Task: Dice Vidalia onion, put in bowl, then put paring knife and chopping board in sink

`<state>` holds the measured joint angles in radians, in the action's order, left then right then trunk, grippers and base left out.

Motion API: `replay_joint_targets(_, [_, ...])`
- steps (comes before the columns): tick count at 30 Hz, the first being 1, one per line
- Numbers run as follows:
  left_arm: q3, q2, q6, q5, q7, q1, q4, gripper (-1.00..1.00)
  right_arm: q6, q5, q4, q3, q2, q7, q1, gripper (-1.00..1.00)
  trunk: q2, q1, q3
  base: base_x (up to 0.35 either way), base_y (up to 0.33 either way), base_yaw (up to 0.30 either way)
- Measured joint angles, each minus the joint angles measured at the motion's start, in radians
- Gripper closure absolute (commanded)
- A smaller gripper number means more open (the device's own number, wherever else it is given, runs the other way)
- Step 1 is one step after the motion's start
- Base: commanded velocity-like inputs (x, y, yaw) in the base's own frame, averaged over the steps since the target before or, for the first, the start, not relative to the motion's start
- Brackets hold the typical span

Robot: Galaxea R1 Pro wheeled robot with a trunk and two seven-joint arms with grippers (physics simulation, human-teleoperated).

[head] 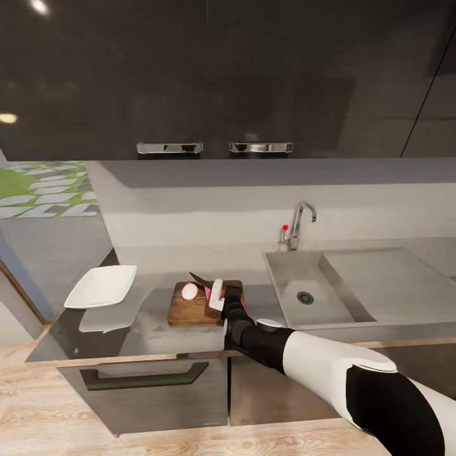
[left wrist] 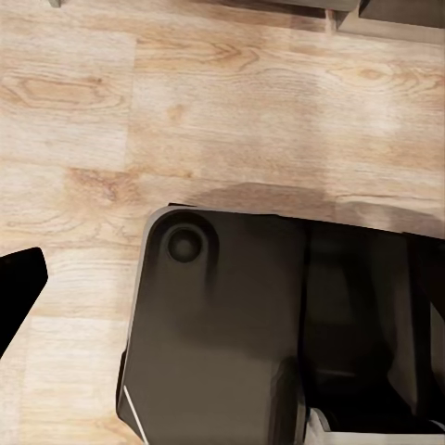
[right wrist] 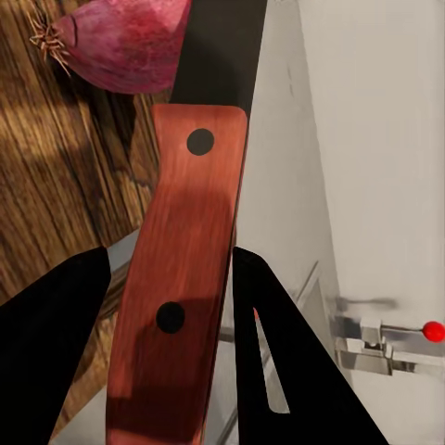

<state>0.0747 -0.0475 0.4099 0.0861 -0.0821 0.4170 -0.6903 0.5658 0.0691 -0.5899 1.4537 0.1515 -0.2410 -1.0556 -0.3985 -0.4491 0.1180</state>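
The chopping board (head: 201, 304) is taken as the landmark: it lies flat on the grey countertop (head: 152, 329), with the white bowl (head: 101, 286) well apart on its left side and the sink (head: 329, 285) to its right. The Vidalia onion (head: 190, 291) rests on the board's far part. The right gripper (head: 218, 295) is held over the board's right edge, its fingers (right wrist: 278, 371) clamped on the red handle of the paring knife (right wrist: 181, 278). The dark blade is pointed toward the onion and is seen just beside it; contact cannot be told. The chrome tap (head: 299, 223) stands behind the sink. The left gripper's state cannot be told; wooden floor (left wrist: 185, 111) and the robot's dark base (left wrist: 260, 324) are shown beneath it.
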Motion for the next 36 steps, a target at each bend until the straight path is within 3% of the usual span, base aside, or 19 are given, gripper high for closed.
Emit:
replay_joint_targets(24, [0.000, 0.000, 0.000, 0.000, 0.000, 0.000, 0.000, -1.00, 0.000, -0.002, 0.000, 0.000, 0.001, 0.019, 0.000, 1.00, 0.000, 0.000, 0.000, 0.000, 0.000, 0.000])
replay_joint_targets(25, [0.000, 0.000, 0.000, 0.000, 0.000, 0.000, 0.000, -1.00, -0.006, 0.043, 0.002, 0.002, 0.000, 0.043, 0.001, 1.00, 0.001, 0.000, 0.000, 0.000, 0.000, 0.000])
replay_joint_targets(36, [0.000, 0.000, 0.000, 0.000, 0.000, 0.000, 0.000, -1.00, -0.006, 0.043, 0.002, 0.002, 0.003, 0.044, 0.001, 1.00, 0.001, 0.000, 0.000, 0.000, 0.000, 0.000])
